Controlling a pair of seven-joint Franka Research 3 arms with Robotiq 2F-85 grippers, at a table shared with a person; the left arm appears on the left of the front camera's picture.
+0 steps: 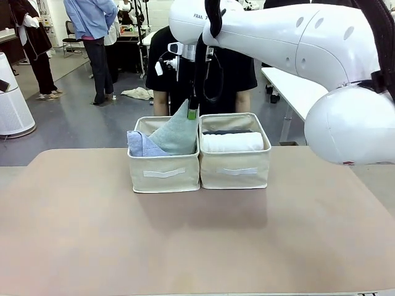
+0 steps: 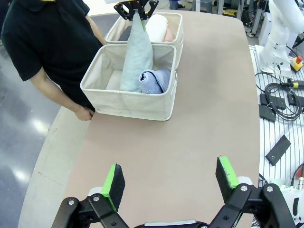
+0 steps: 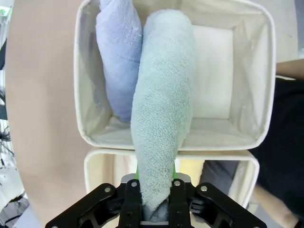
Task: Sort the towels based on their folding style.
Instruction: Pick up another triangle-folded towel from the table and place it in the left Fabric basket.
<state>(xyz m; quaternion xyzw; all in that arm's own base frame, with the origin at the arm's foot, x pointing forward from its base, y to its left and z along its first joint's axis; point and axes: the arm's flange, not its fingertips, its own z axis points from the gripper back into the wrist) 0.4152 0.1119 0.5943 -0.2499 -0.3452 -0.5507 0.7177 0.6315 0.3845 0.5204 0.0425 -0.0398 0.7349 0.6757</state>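
Beige surface (image 1: 74,234) carries two cream baskets side by side. At twelve o'clock, the right hand (image 1: 192,113) pinches the grey-teal towel (image 1: 178,134) by its tip, hanging into the left basket (image 1: 163,176) beside the light blue towel (image 1: 141,145). If released now, it may unfold or drape over the rim. The left hand (image 2: 168,183) waits open, empty.

a long tan table (image 1: 197,240) with rounded corners carries two cream fabric baskets set side by side and touching — the left basket (image 1: 163,172) and the right basket (image 1: 235,169) — near its far edge; each shows a white label strip on its front wall.
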